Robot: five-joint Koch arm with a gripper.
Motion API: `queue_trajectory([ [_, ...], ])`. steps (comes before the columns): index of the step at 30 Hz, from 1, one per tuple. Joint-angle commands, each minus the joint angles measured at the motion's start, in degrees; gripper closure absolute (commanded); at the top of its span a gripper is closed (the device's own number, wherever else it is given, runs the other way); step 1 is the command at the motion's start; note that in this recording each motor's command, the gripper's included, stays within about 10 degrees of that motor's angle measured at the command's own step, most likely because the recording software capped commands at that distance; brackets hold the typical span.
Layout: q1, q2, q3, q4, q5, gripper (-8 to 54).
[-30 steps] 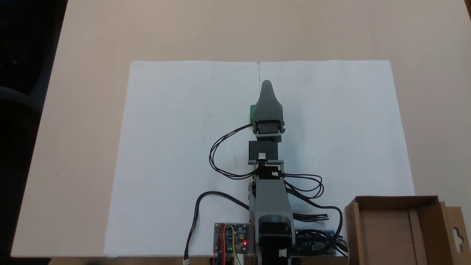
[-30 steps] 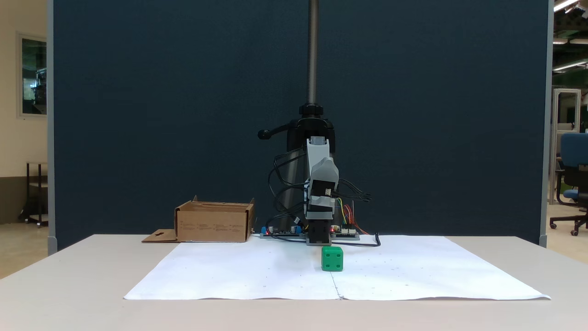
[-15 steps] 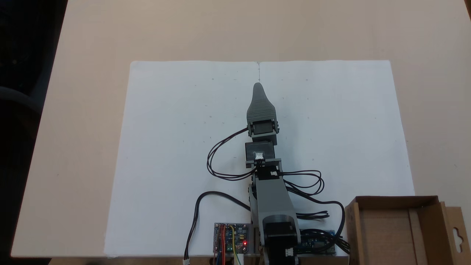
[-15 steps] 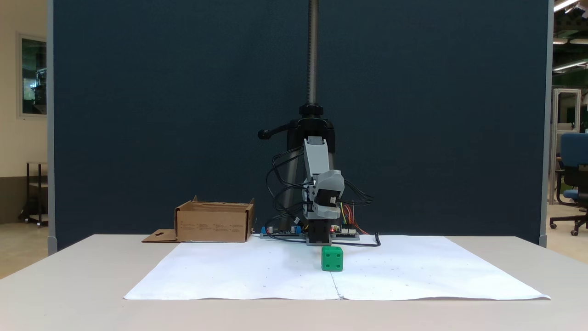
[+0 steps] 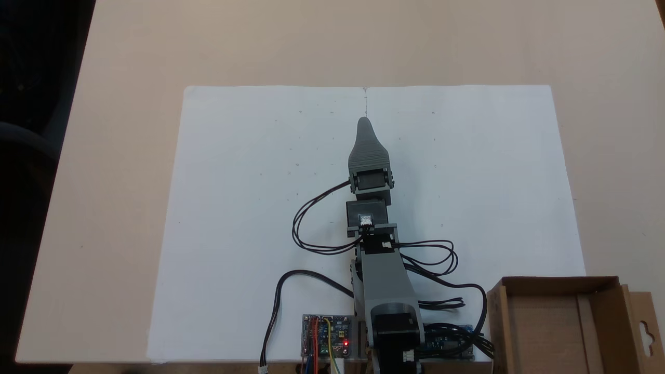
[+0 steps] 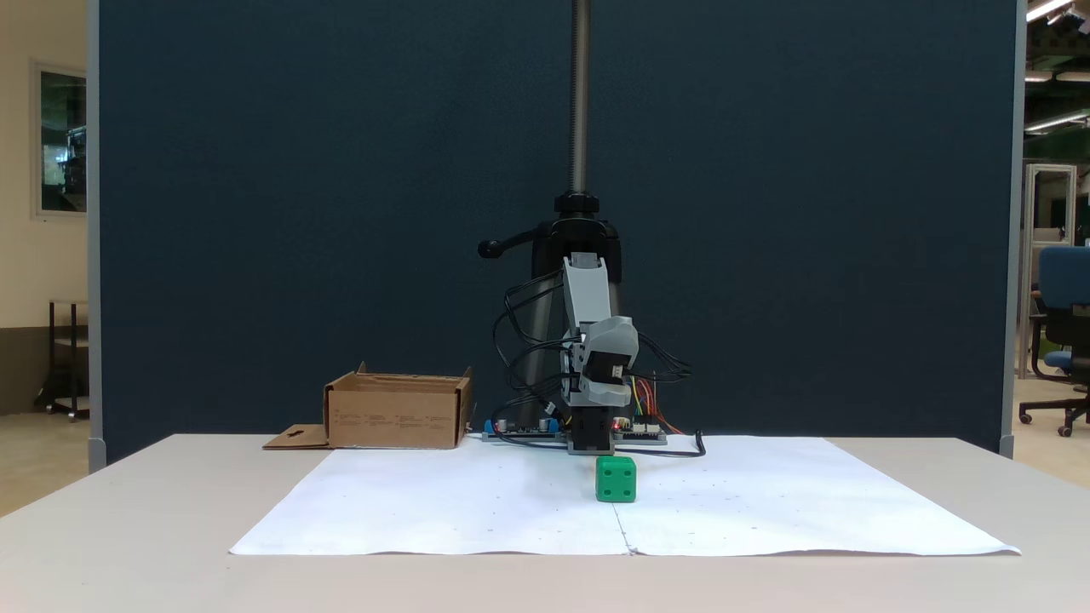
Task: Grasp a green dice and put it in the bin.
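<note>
Sitting on the white paper sheet point(image 6: 477, 511) just in front of the arm's base, the green dice point(image 6: 616, 478) looks light, rigid and slick — best pinched across two flat opposite faces — while the gripper point(image 5: 364, 124) above it hides whether its fingers are parted.

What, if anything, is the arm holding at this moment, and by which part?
Nothing is held. The green dice sits on the white paper, with the gripper raised above it and not touching it.

Even, soft light; sharp focus
</note>
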Motion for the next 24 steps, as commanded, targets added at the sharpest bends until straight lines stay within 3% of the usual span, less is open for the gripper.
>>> queue_trajectory([
  [1,-0.62,6.33,3.87,-0.70,-2.99,1.3],
  [17,-1.85,6.42,1.67,0.18,-2.99,6.6],
  [24,0.44,6.68,-9.58,18.02,-2.90,6.7],
])
